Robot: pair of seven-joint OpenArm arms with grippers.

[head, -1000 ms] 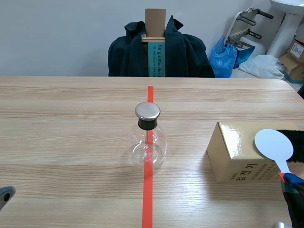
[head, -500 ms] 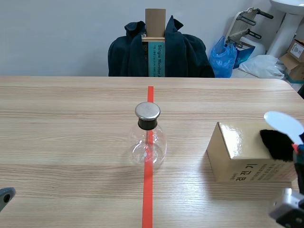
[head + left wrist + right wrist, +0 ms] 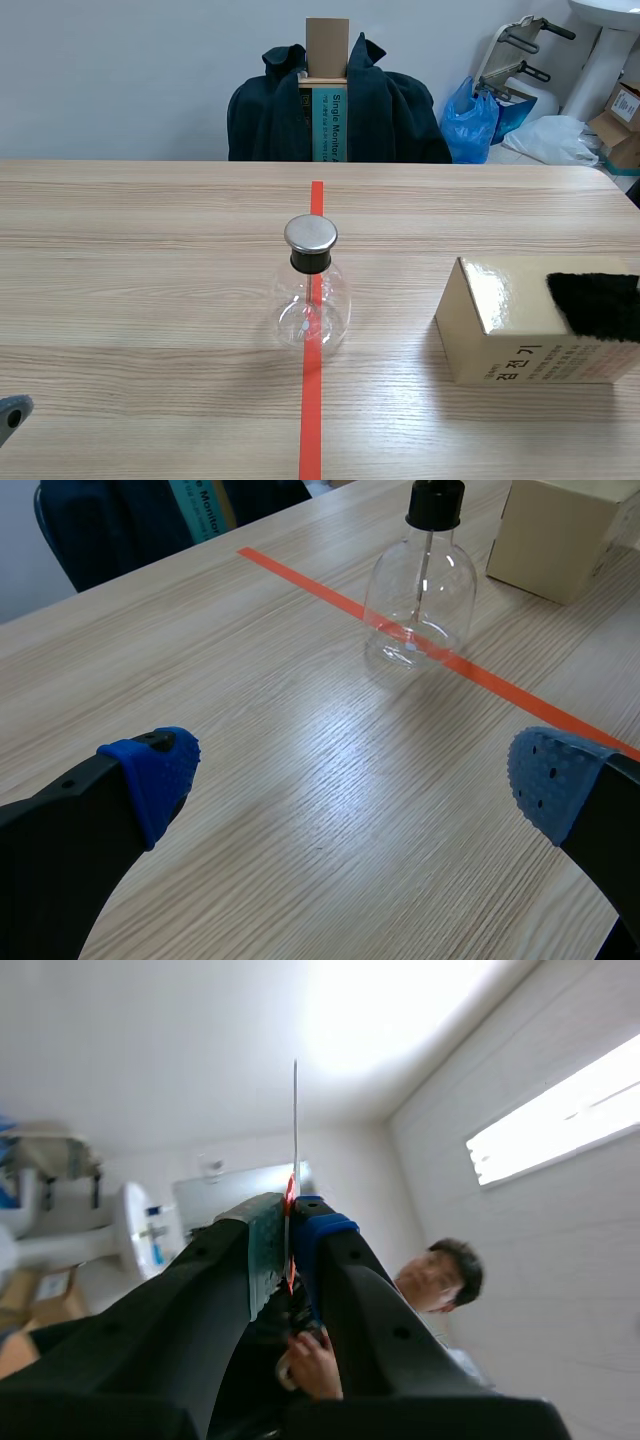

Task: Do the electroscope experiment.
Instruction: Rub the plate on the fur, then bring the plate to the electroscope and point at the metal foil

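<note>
We see the flask (image 3: 311,300) upright on the bench (image 3: 150,280).
Short of the flask our left jaws gape wide; the right jaws pinch what seems a thin paddle (image 3: 294,1120), edge-on.

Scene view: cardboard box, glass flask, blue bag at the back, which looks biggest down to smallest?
1. cardboard box, partly cut off at the edge
2. glass flask
3. blue bag, which sits far behind the table, so its true size is unsure
</note>
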